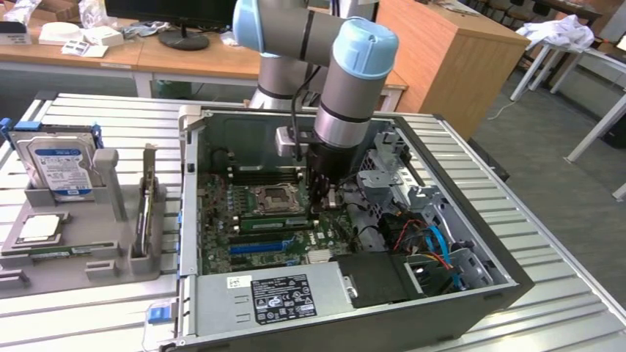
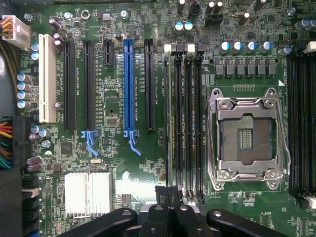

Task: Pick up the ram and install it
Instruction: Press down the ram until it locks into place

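Beside the CPU socket (image 2: 247, 140), in the bank of memory slots (image 2: 190, 118), the ram (image 2: 170, 113) sits on edge in the slot farthest from the socket; from the wrist view it reads as a thin pale-green strip running the slot's length, with white latches at the far end. In the exterior view the ram (image 1: 275, 223) appears as a green stick lying along the near side of the socket (image 1: 275, 198), inside the open computer case (image 1: 459, 293).

Gripper (image 2: 169, 193) is directly above the near end of that same slot. Its two dark fingers (image 2: 162, 195) stand pressed together with no visible gap, their tips at the end of the ram; whether they touch or pinch its edge cannot be told. In the exterior view the gripper (image 1: 323, 198) reaches down into the case just to the socket's right in that view, hanging from the grey-and-blue arm (image 1: 347, 81).

Motherboard (image 2: 113, 98) around it: a blue expansion slot (image 2: 128, 84), black slots either side, a white slot (image 2: 47, 79) toward the board edge, a finned silver heatsink (image 2: 88, 193). A second memory bank (image 2: 301, 123) lies on the socket's other side.

Outside the case, toward the exterior view's left, a grey parts holder (image 1: 88, 249) stands on the slatted table (image 1: 547, 242), carrying a blue-labelled hard drive (image 1: 61, 167) upright. Power supply (image 1: 278, 299) fills the case's near corner.
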You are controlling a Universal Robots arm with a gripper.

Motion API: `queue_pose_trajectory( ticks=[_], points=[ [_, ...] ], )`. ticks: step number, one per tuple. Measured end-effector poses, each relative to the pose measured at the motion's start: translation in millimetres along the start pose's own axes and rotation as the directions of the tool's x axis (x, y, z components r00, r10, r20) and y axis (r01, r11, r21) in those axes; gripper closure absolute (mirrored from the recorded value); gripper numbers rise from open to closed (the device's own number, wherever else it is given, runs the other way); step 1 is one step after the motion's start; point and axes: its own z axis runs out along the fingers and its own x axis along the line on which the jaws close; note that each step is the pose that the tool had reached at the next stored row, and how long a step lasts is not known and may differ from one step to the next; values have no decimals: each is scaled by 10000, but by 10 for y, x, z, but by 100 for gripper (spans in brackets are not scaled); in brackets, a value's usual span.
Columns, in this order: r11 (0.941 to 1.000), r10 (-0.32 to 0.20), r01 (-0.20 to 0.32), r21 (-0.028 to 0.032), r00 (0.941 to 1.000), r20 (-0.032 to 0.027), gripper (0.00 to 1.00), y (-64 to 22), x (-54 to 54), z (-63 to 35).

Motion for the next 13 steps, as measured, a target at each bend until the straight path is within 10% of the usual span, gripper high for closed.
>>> queue_pose_trajectory(
  ticks=[8,13],
  points=[
    [10000,5,-5,15,10000,16,89,7,-2,13],
    [9999,4,-4,110,10000,-18,89,190,8,-24]
  ],
)
